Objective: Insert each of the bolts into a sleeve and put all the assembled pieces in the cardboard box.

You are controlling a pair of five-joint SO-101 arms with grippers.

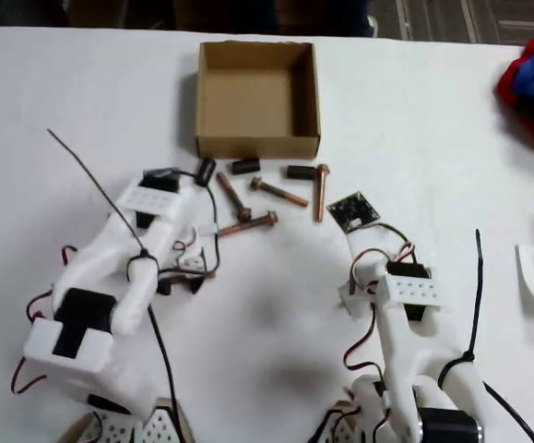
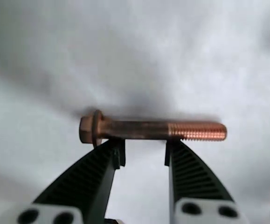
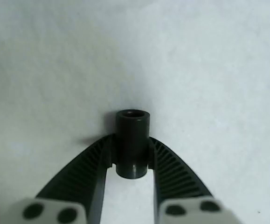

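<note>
Copper-coloured and threaded at the end opposite its head, the bolt (image 2: 153, 130) lies flat on the white table (image 2: 135, 56), right at the tips of the left gripper (image 2: 145, 148), whose fingers stand spread apart and hold nothing. Its long axis runs crosswise, along the line from one fingertip to the other, with the flanged head out past one finger and the thread past the other. As I judge it, closing from this angle would squeeze along the shank rather than across it, so the wrist wants a turn before the grasp. The right gripper (image 3: 132, 151) is clamped on a black sleeve (image 3: 134, 140), held with its open bore pointing out beyond the fingertips, which looks ready to take a bolt. In the high view four bolts (image 1: 280, 192) and three loose sleeves (image 1: 244, 166) lie just in front of the cardboard box (image 1: 257, 146), which holds no assembled piece. The left arm (image 1: 110, 268) is the nearer to that cluster, and the right arm (image 1: 414, 351) sits off to its side. No brand, label or writing can be read anywhere.
</note>
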